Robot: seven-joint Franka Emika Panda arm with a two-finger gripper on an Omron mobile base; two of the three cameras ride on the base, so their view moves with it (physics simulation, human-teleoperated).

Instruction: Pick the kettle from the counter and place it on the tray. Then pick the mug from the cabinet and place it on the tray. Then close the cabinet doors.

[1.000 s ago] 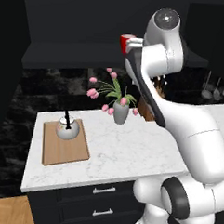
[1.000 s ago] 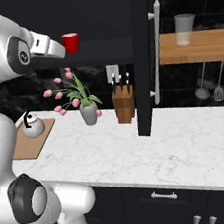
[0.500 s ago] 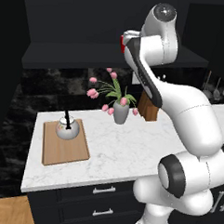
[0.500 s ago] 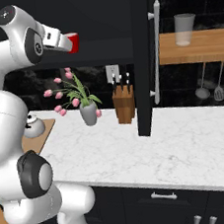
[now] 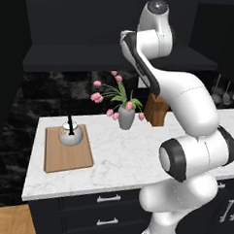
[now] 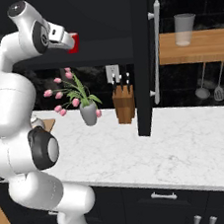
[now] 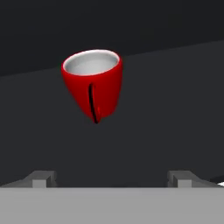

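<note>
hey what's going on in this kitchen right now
A white robot arm reaches its open gripper up into the black wall cabinet toward a small red mug on the shelf, not gripped yet. The squat silver kettle already sits on the light-brown wooden tray on the marble counter.

I see a black marbled wall [image 6: 181,90] behind, a wooden shelf [image 6: 195,46] with hanging utensils [image 6: 209,79] at right, and wood floor [image 5: 6,222] below dark drawers [image 5: 99,205].
</note>
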